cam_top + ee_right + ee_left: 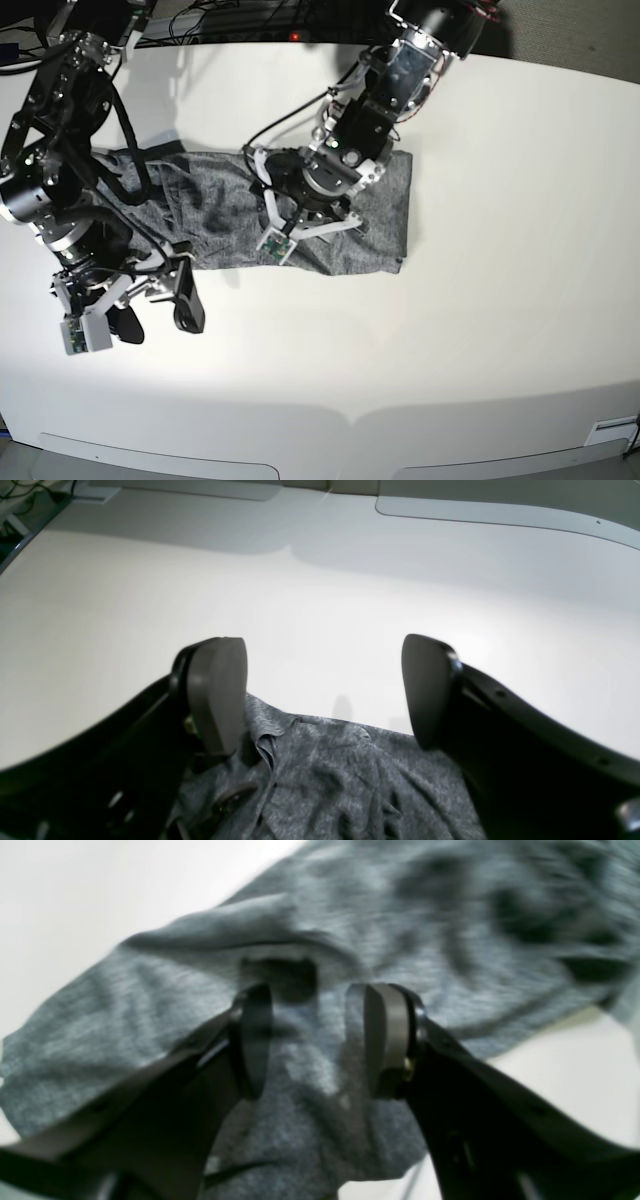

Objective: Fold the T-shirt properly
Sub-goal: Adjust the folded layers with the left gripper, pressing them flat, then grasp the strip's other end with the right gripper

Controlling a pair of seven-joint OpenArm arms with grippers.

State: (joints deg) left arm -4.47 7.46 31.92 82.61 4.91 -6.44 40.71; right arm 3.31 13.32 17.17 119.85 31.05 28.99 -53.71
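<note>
The grey T-shirt [220,215] lies spread and wrinkled across the white table [470,330], its smoother end at the right. My left gripper [305,190] is over the shirt's middle. In the left wrist view, which is blurred, the left gripper [317,1005] is open with grey cloth [410,915] below and between the fingers [385,1040]. My right gripper [155,315] is open and empty just in front of the shirt's left end. In the right wrist view the right gripper [320,660] has its jaws wide apart above the shirt's edge [325,780].
Cables [210,20] lie beyond the table's back edge. The table's corner and more cables [20,525] show at the top left of the right wrist view. Bare white table surface [320,590] stretches ahead of the right gripper.
</note>
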